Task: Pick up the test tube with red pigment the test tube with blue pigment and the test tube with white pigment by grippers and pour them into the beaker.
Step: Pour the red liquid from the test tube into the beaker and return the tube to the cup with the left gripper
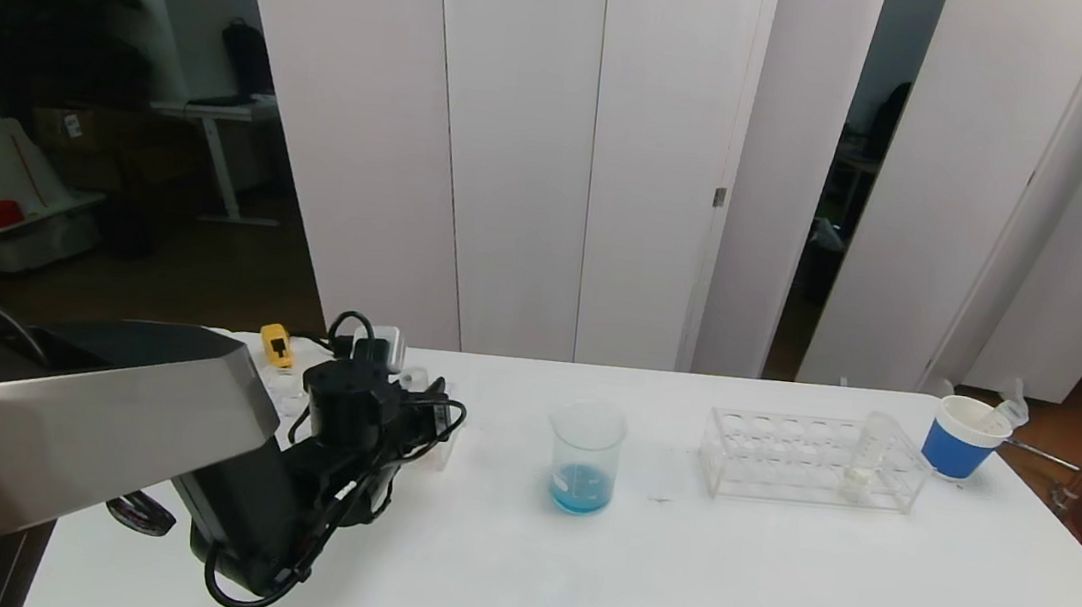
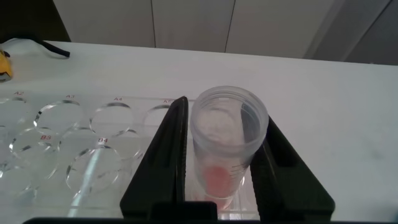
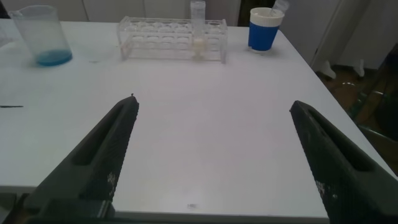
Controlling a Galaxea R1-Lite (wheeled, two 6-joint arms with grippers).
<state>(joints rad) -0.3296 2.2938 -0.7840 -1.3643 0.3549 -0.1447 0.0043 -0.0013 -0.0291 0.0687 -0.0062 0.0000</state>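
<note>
Okay, looks like the red step. Left hand (image 2: 227, 124) clenched on the tube with red pigment (image 2: 227, 146), one dark finger flat against each side of it, down over the left rack (image 2: 62, 137) on the left part of the table (image 1: 772, 589). Can't tell whether the tube's bottom has left its hole yet. Hard to make out the grip from the head view, with the arm's own bulk in the way.

Beaker (image 1: 584, 456) standing mid-table, well apart from both racks, with a blue layer already at the bottom. Guessing the blue one is done. Tube with white pigment (image 1: 865, 458) leaning in the right rack (image 1: 811, 463), just beside the blue cup (image 1: 964, 439).

Right hand (image 3: 211, 155) spread wide and holding nothing, hanging at the table's near edge, well short of the right rack.

Next up, probably: lift straight up to clear the rack, carry rightward to the beaker, then tip slowly over the rim. Worth keeping the tube upright on the way, since open-topped and easy to slosh.
</note>
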